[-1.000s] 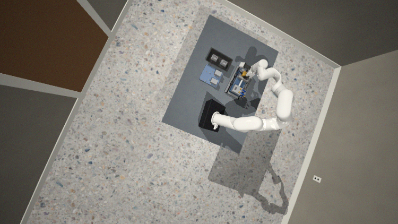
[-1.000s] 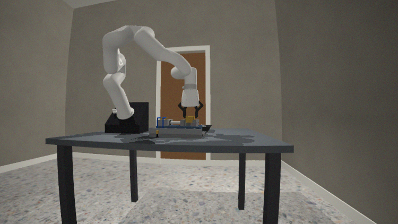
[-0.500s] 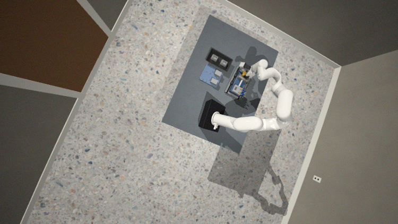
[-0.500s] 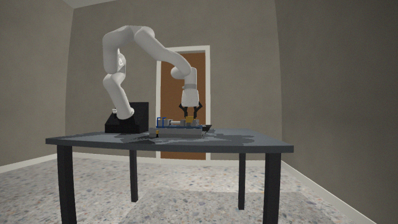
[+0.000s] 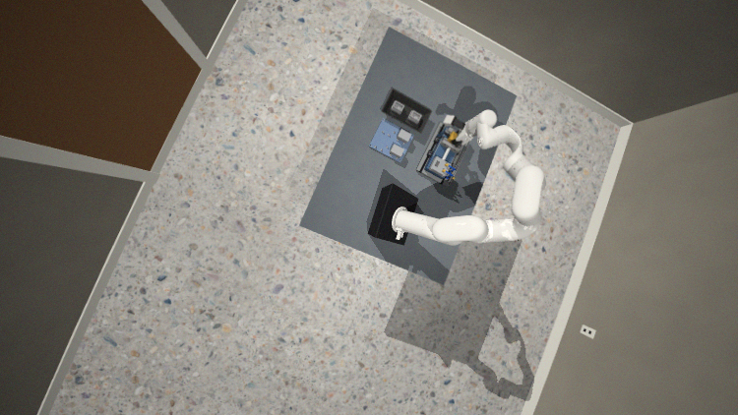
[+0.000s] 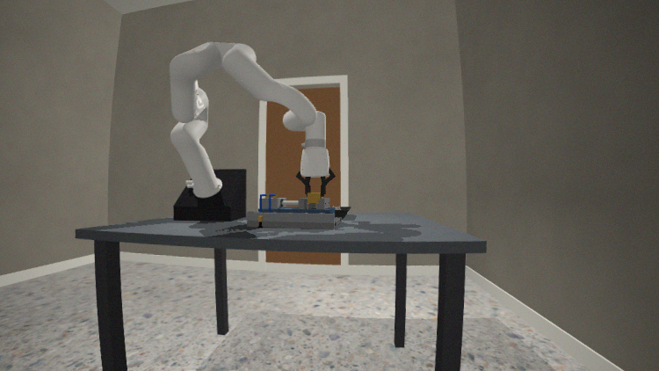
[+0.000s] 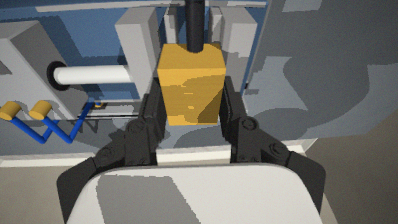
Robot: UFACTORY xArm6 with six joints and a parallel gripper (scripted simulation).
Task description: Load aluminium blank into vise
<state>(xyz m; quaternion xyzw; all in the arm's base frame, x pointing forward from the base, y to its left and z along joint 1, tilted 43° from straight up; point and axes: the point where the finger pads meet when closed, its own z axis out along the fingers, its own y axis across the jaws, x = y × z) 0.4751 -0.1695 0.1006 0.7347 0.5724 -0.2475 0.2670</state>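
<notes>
A brass blank (image 7: 191, 85) sits in the vise (image 5: 443, 151) opening, between the moving jaw (image 7: 137, 47) and the fixed jaw (image 7: 239, 42), with the dark work stop rod (image 7: 194, 22) at its far end. My gripper (image 7: 192, 90) reaches down from above and is shut on the brass blank's two long sides. The brass blank also shows in the side view (image 6: 314, 198) and the overhead view (image 5: 452, 136). The blue infeed plate (image 5: 392, 141) holds two grey aluminium blanks (image 5: 404, 135) (image 5: 397, 149). The dark outfeed tray (image 5: 405, 109) holds two grey parts (image 5: 397, 107) (image 5: 414, 116).
The vise's white push rod (image 7: 92, 75) and blue hoses (image 7: 47, 125) lie to the left of the fingers. The arm's black base box (image 5: 391, 212) stands on the table near the vise. The tray and plate lie beside the vise.
</notes>
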